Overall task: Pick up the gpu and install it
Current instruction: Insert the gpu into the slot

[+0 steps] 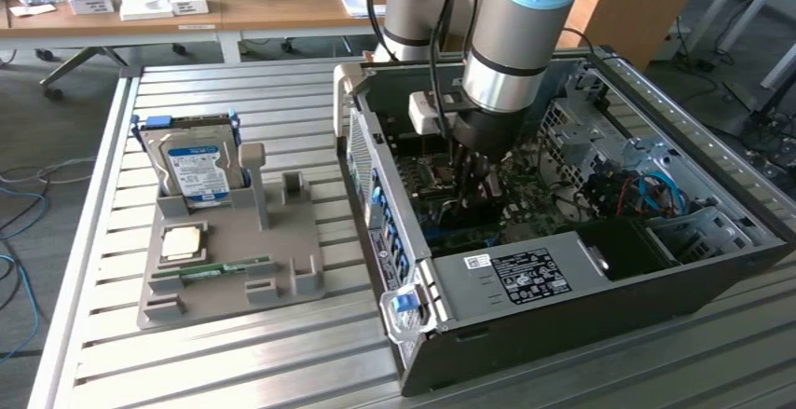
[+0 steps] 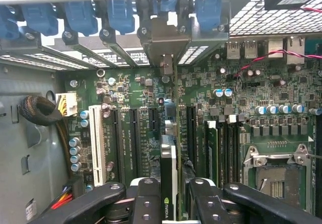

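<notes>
The gpu (image 2: 169,171) stands on edge over the motherboard (image 2: 241,118), seen along its thin top with a green logo near my fingers. Its silvery end bracket (image 2: 163,43) sits against the case's rear slot openings, below the blue clips. My gripper (image 2: 169,206) is shut on the card, with black fingers (image 2: 143,199) on either side. In the exterior view my gripper (image 1: 479,185) reaches straight down into the open computer case (image 1: 560,283). Whether the card's edge is fully down in the expansion slot, I cannot tell.
Parallel expansion slots (image 2: 132,138) lie beside the card, and an empty processor socket (image 2: 274,178) is nearby. Left of the case in the exterior view, a grey holder (image 1: 293,274) carries a hard drive (image 1: 197,171), a processor chip (image 1: 183,241) and a memory stick (image 1: 226,267). Cables (image 1: 635,195) run inside the case.
</notes>
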Controlling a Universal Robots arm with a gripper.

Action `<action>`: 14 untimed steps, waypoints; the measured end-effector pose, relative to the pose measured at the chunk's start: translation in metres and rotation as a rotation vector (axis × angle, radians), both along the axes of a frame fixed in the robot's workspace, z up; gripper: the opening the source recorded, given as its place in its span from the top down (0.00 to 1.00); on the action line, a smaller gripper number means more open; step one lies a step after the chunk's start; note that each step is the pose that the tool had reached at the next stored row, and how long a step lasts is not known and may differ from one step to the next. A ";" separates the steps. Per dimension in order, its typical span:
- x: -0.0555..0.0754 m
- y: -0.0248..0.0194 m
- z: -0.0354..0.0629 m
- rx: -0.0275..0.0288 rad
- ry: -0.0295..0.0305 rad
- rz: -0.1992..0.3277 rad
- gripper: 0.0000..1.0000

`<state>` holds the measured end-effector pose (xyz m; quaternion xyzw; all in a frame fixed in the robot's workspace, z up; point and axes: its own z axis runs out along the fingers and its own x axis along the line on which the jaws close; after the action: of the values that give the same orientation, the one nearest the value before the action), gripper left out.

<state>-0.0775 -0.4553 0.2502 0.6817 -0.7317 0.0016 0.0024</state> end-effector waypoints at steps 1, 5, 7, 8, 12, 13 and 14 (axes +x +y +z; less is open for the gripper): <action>0.000 0.0001 -0.0007 0.0012 -0.0004 0.000 0.73; 0.000 0.0000 -0.0009 0.0000 0.0000 -0.002 0.73; 0.000 0.0000 -0.0010 0.0000 0.0001 -0.002 0.73; 0.000 0.0000 -0.0011 0.0000 0.0000 -0.002 0.73; -0.001 0.0001 -0.0012 0.0002 -0.0001 -0.002 0.73; -0.001 0.0001 -0.0012 0.0003 -0.0002 -0.002 0.73; -0.001 0.0001 -0.0012 0.0003 -0.0001 -0.002 0.73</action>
<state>-0.0784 -0.4553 0.2490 0.6810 -0.7323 0.0016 0.0022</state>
